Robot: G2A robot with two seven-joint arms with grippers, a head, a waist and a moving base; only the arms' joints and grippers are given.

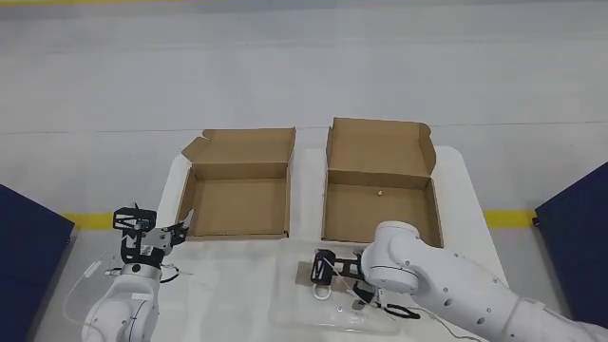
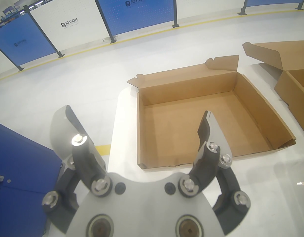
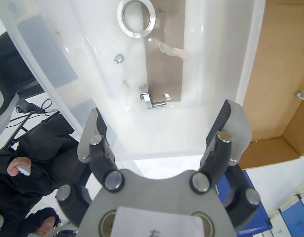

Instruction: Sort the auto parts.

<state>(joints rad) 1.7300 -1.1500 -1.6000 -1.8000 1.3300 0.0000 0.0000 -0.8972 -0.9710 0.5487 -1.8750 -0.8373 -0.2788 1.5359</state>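
A clear plastic tray [image 3: 243, 50] near the table's front edge holds loose metal parts: a silver ring [image 3: 135, 17], a small bolt [image 3: 118, 58] and an L-shaped bracket [image 3: 148, 98], plus a pale plastic piece [image 3: 174, 51]. My right gripper [image 3: 161, 108] hangs open above the tray, close to the bracket, with nothing between its fingers; from above, the right gripper [image 1: 328, 268] sits over the tray's [image 1: 285, 318] middle. My left gripper [image 2: 137, 113] is open and empty at the table's front left corner [image 1: 180, 225], facing the left cardboard box [image 2: 260, 114].
Two open cardboard boxes stand side by side at the back of the table. The left box [image 1: 237, 207] holds nothing. The right box [image 1: 380, 211] holds one small metal part [image 1: 379, 191], also visible from the right wrist [image 3: 299, 95]. A brown card [image 3: 164, 75] lies under the tray.
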